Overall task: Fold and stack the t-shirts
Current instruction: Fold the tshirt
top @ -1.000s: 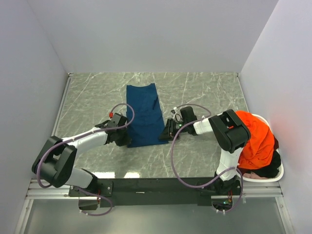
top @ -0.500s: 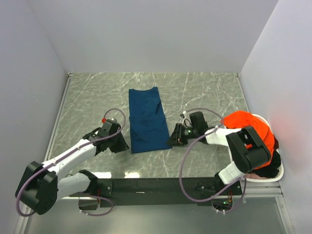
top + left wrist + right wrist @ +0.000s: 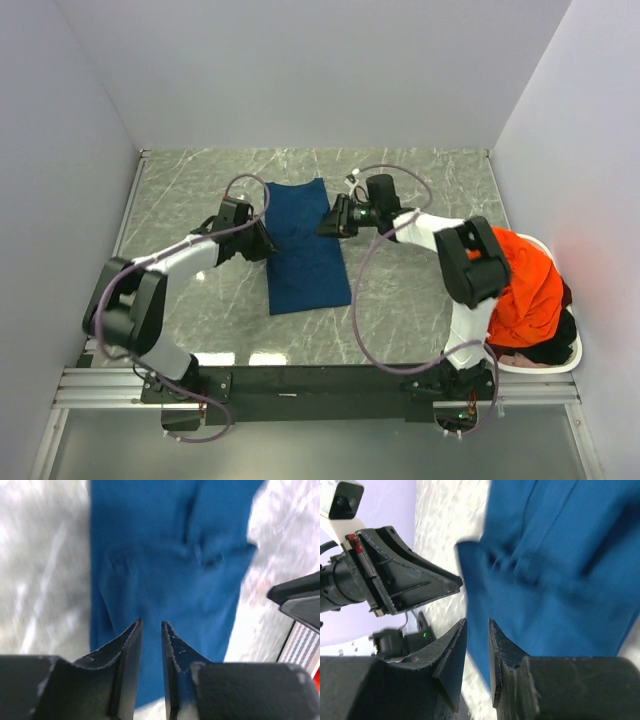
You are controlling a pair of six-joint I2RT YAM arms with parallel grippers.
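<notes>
A navy blue t-shirt [image 3: 306, 245] lies on the marble table as a long folded strip, running away from the arms. My left gripper [image 3: 263, 242] sits low at the strip's left edge, by its far half. In the left wrist view the left gripper [image 3: 151, 623] is open by a narrow gap, with the blue cloth [image 3: 170, 555] showing beyond it. My right gripper [image 3: 326, 224] is at the strip's right edge near the far end. It [image 3: 477, 621] is also narrowly open over the cloth [image 3: 555, 570], holding nothing. An orange t-shirt [image 3: 525, 285] is piled in the basket.
The white basket [image 3: 566, 364] stands at the table's right near corner, with dark cloth [image 3: 560, 338] under the orange shirt. Grey walls close in the table on the left, back and right. The two grippers face each other across the strip, close together.
Both grippers have moved from the strip's near end up along its sides to the far half. The left jaws have opened a little. The strip has shifted slightly.
</notes>
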